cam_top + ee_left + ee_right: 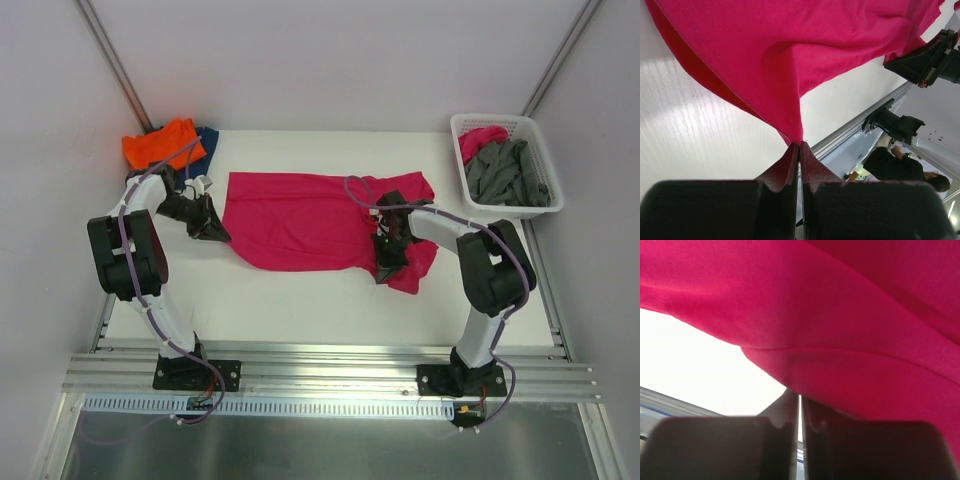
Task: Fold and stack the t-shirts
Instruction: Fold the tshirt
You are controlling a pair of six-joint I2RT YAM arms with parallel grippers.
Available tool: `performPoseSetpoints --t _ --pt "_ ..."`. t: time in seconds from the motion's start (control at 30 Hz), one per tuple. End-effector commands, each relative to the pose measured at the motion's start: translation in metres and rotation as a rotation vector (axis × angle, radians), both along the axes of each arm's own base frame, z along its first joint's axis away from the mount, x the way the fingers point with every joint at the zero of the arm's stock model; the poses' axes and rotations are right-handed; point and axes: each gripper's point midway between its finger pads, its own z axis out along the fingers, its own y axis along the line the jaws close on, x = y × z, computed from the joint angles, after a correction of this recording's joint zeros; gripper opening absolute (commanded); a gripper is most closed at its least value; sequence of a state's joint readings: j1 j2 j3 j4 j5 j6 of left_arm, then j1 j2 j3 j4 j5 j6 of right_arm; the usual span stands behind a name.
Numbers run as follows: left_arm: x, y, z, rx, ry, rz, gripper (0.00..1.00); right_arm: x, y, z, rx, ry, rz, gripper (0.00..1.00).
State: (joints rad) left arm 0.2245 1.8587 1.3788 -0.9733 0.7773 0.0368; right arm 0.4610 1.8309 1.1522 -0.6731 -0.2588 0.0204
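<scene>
Cloth fills most of the right wrist view. The pink shirt [300,222] lies spread across the middle of the table [300,300], roughly flat, its long side running left to right.

At its left edge we see the left gripper [214,231] raised over the table. The left wrist view shows its jaws pressed together on a corner of the pink shirt. The cloth rises from the fingertips [785,172] in a taut peak, while the rest sags down to the white surface.

On the shirt's right part sits the right gripper [388,262], beside a rumpled flap that reaches toward the near edge. In the right wrist view its jaws stand almost together, with only a thin slit of light between them, and a fold of the pink shirt meets their tips. We cannot tell whether any cloth is caught between them.

In the far left corner the orange shirt [160,146] lies bunched, with the blue shirt [209,142] touching its right side and partly hidden by it. Both lie near the left gripper and well apart from the right gripper.

At the far right stands the basket [490,119], holding the grey shirts [512,175] in a heap and a bit of pink cloth [480,138] at its far left corner.
</scene>
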Motion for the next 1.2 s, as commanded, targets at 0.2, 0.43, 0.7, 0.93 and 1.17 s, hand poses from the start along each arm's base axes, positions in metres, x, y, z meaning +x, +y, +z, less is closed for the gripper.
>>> performPoseSetpoints --t 0.2,0.43,0.7,0.93,1.17 --pt "0.003 0.0 0.009 -0.035 -0.016 0.015 0.0 -0.004 0.0 0.044 0.033 -0.09 0.022 0.01" --pt "0.007 0.001 0.015 -0.031 -0.04 0.014 0.0 -0.008 0.009 0.086 0.106 -0.196 0.049 0.01" --pt "0.012 0.004 0.018 -0.009 -0.066 0.005 0.0 -0.013 0.0 0.101 0.109 -0.282 0.089 0.01" --pt "0.023 0.003 0.032 -0.028 -0.11 0.003 0.0 0.004 -0.01 0.114 0.104 -0.368 0.072 0.01" --pt "0.051 0.008 0.044 -0.019 -0.173 -0.005 0.0 0.034 -0.015 0.114 0.101 -0.381 0.056 0.01"
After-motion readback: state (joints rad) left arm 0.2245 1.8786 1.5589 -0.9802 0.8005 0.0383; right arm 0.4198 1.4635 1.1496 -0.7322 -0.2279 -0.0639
